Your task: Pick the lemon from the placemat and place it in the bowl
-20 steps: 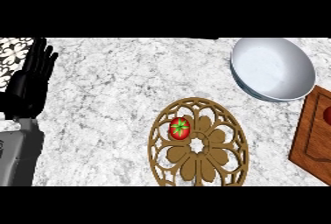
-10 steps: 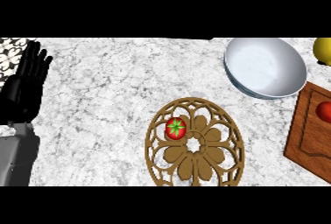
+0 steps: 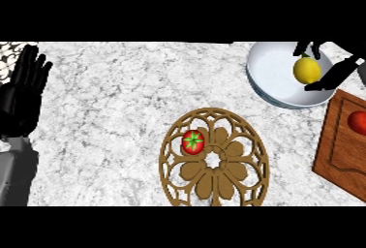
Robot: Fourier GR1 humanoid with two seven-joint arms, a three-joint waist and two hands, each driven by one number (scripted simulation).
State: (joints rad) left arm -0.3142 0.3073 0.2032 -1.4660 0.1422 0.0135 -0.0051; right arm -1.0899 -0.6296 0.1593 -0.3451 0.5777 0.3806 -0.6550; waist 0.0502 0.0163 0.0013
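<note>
The yellow lemon (image 3: 307, 70) hangs over the inside of the pale blue-white bowl (image 3: 275, 72) at the upper right. My right hand (image 3: 334, 75) comes in from the right edge, its black fingers and thumb pinching the lemon from both sides; most of that hand is out of view. The brown openwork placemat (image 3: 214, 181) lies at the lower middle with a red tomato (image 3: 193, 142) on its upper left part. My left hand (image 3: 22, 97) rests open at the left edge, fingers up.
A wooden cutting board (image 3: 343, 155) lies at the right edge with a red round thing (image 3: 358, 121) on it. A patterned white-and-black item (image 3: 8, 47) shows at the top left corner. The counter is grey marble.
The lemon, seen at the top right edge half a second ago, is now over the bowl with my right hand on it. The view has shifted; the left hand stays put.
</note>
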